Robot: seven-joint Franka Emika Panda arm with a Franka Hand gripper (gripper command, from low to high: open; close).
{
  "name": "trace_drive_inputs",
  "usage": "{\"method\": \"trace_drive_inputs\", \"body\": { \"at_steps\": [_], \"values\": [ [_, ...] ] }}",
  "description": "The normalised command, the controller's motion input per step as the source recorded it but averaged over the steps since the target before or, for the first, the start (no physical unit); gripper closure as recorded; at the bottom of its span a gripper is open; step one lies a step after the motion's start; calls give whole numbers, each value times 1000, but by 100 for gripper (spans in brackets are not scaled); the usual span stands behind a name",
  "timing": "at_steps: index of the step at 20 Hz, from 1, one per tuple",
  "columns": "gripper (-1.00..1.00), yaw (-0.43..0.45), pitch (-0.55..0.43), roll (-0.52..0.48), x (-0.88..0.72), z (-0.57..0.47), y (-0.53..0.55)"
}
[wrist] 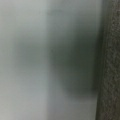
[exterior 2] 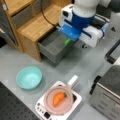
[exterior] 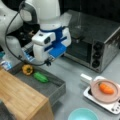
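Note:
My gripper [exterior: 49, 60] hangs under the white and blue wrist, just above the far rim of an open grey drawer [exterior: 53, 88]; its fingers are mostly hidden behind the hand. In the drawer lie a yellow pepper [exterior: 27, 69] and a green vegetable [exterior: 40, 77], which also shows in a front view as a green vegetable [exterior 2: 67, 41] below the hand. The wrist view shows only grey tabletop [wrist: 37, 60] and a dark felt-like drawer wall [wrist: 110, 62] on its right; no fingers appear there.
A carrot [exterior: 106, 88] lies in a pink pan [exterior: 103, 96] on a small white cooker [exterior 2: 75, 105]. A teal bowl [exterior 2: 29, 77] sits near the wooden cabinet [exterior 2: 37, 25]. A silver toaster oven [exterior: 100, 42] stands at the back.

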Motion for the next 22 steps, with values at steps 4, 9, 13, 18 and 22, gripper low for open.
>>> {"method": "trace_drive_inputs", "body": {
  "at_steps": [4, 9, 13, 18, 22],
  "values": [
    [-100, 91, 153, 37, 192, 224, 114],
    [-100, 72, 184, 62, 234, 232, 152],
    [-100, 52, 219, 79, 328, 221, 164],
    [-100, 32, 238, 100, 489, 214, 176],
    [-100, -6, 250, 104, 639, 227, 243]
  ]
}}
